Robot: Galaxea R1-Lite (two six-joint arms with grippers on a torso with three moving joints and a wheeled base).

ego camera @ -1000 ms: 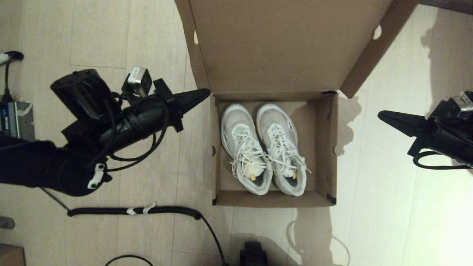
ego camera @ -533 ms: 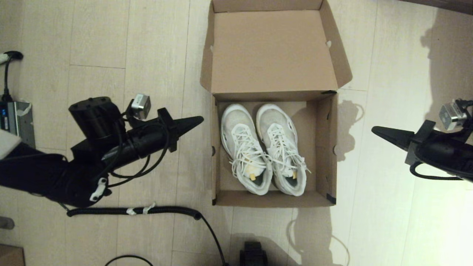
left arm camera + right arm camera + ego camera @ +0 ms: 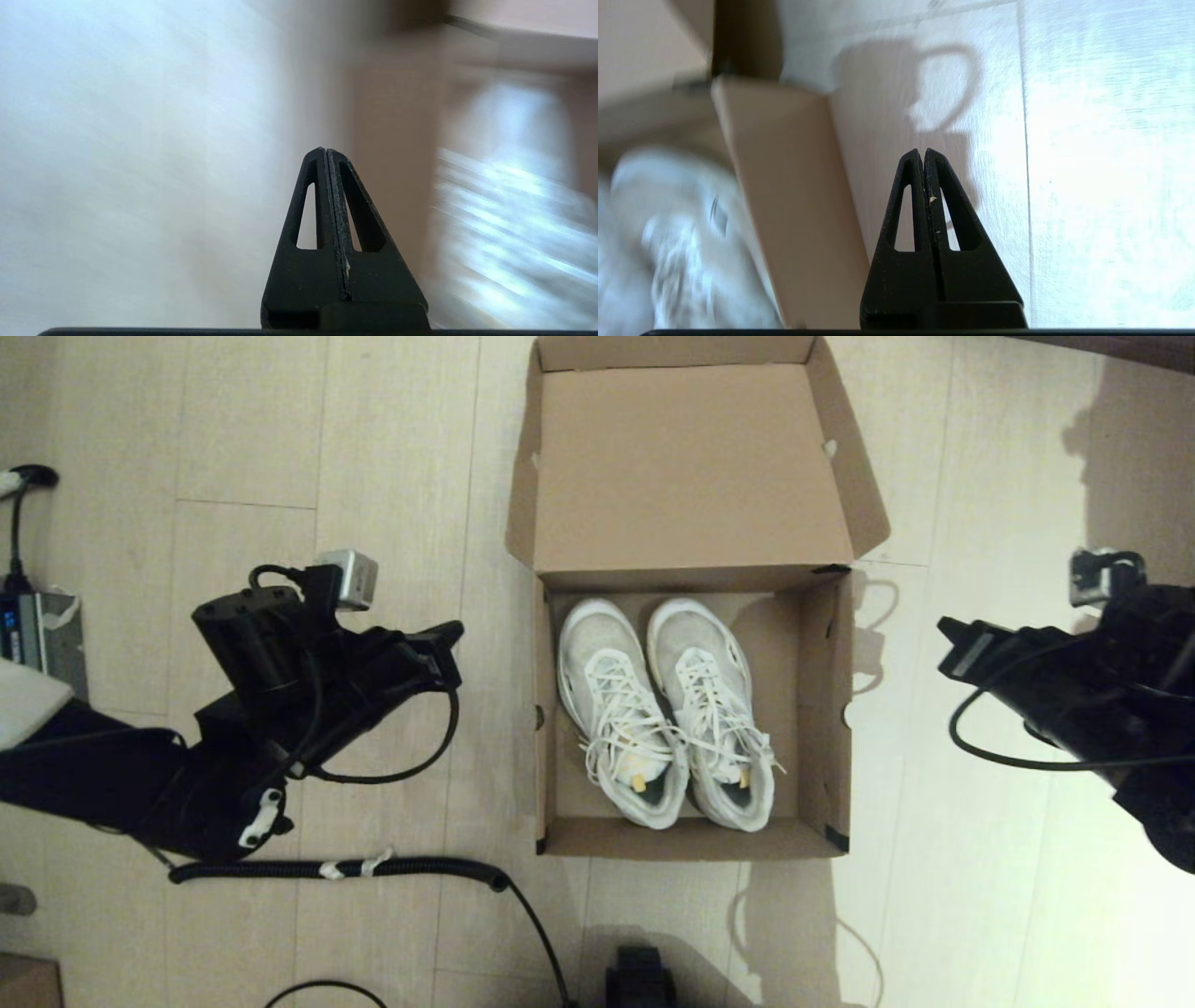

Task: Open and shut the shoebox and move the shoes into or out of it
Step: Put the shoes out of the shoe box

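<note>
Pale wood-plank floor (image 3: 252, 448), brightly lit at right, cables (image 3: 336, 870) lying across.

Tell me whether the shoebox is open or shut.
Open. The shoebox has its lid folded back flat on the floor, leaving both shoes exposed inside.

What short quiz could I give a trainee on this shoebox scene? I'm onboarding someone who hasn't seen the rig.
1. True or false: the shoebox lid lies folded back, open.
2. Multiple choice: the shoes are A) on the floor beside the box, B) side by side inside the box, C) held by an end effector.
3. Fill in: the left end effector and the right end effector both have their fingers ____.

Key: 1 true. 2 B. 3 shut; each is outside the box, on its own side, holding nothing.
</note>
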